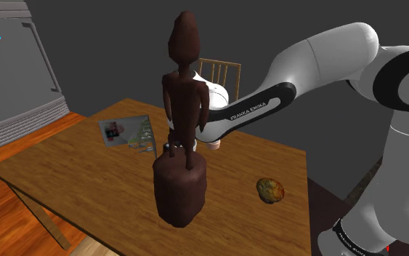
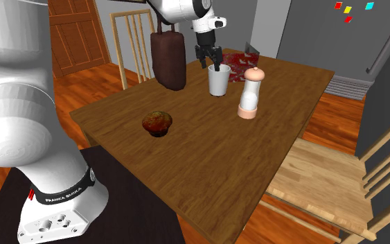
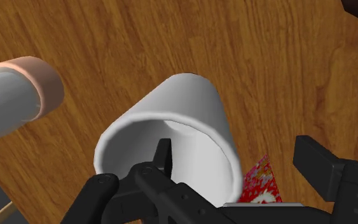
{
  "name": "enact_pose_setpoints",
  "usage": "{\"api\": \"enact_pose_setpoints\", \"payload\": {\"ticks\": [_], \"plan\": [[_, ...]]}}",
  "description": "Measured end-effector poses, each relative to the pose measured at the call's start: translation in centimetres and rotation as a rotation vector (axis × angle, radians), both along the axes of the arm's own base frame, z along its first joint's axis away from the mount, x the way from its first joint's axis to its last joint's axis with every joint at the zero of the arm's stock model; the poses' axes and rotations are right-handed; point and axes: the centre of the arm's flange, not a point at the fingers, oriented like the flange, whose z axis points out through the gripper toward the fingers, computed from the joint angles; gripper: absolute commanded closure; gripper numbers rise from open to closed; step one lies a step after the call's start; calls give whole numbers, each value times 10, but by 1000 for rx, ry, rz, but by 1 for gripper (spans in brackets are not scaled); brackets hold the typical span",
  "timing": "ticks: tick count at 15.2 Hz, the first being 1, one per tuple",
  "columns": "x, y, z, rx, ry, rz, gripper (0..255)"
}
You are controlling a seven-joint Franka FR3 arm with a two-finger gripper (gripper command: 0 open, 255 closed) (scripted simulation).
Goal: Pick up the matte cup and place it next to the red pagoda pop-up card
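- End effector (image 2: 214, 67): fingers spread wide, one inside the white cup (image 2: 219, 82), the other outside its wall, with a gap showing in the wrist view; nothing is gripped.
- White cup: upright on the wooden worktop (image 2: 207, 149), just beside the red patterned card (image 2: 236, 64).
- Pepper mill (image 2: 250, 93): upright, near the cup.
- Dark carved figure (image 2: 169, 59): on the cup's other side.
- Muffin (image 2: 157, 123): well apart.
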Motion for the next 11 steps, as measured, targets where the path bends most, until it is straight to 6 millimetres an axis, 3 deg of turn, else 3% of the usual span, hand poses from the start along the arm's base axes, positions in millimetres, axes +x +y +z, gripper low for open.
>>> {"api": "enact_pose_setpoints", "payload": {"ticks": [3,7,11], "plan": [[-1,1,6,0,0,0,0],[-8,4,43,0,-1,0,0],[-9,4,49,0,0,0,0]]}}
